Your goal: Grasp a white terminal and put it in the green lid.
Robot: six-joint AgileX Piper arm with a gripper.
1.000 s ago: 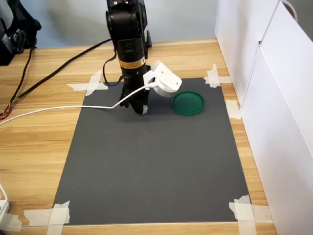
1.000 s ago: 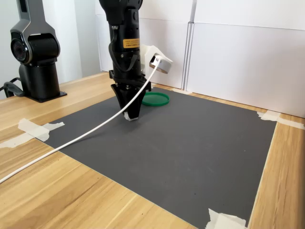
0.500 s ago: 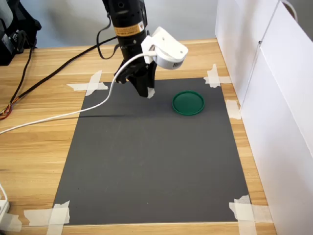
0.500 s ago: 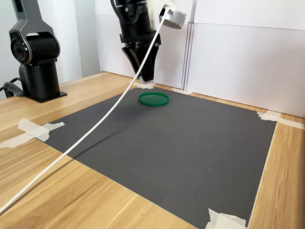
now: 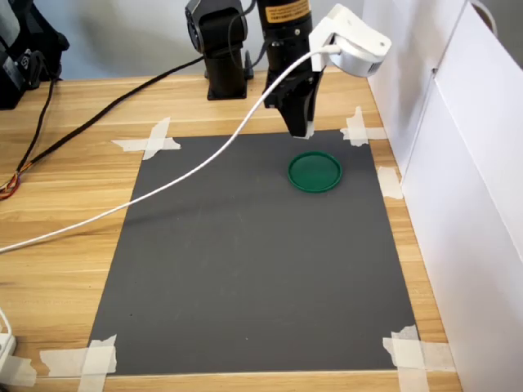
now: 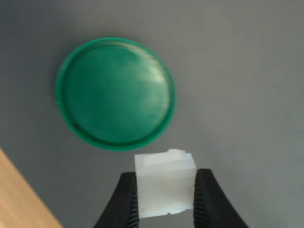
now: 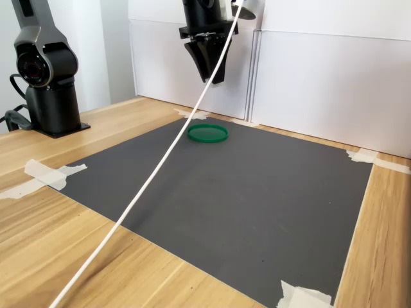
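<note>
Wrist view: jaws clamp the white terminal (image 6: 165, 183) above the green lid (image 6: 115, 92).

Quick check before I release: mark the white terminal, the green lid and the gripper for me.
white terminal (image 6: 165, 183), wrist view: the middle of its pale face between the fingers.
green lid (image 5: 315, 171), first exterior view: the centre of the disc.
gripper (image 5: 301, 129), first exterior view: its fingertips, above the mat.

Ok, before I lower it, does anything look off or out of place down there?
Nothing stands out. The claw is shut squarely on the white terminal, held in the air above the green lid. The lid lies flat and empty on the dark mat, whose taped corners look intact.
</note>
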